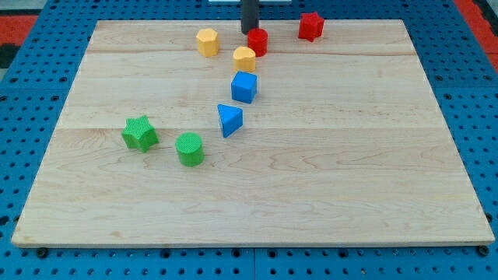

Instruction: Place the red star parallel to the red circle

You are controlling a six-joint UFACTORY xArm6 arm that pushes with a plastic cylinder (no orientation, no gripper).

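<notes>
Resting my tip [249,31] at the board's [436,155] top edge, touching or just beside the red circle [258,40] on its left; no fingers fitted, nothing grasped. Red star [310,26] located right of the circle, slightly nearer the top edge, apart from it. Yellow blocks [207,42] [244,58] close by, blue cube [243,87] below. Likely risks: nudging the circle, since the tip sits against it, shifting the reference; driving the star off the near edge; striking the star off-centre, spinning it aside
</notes>
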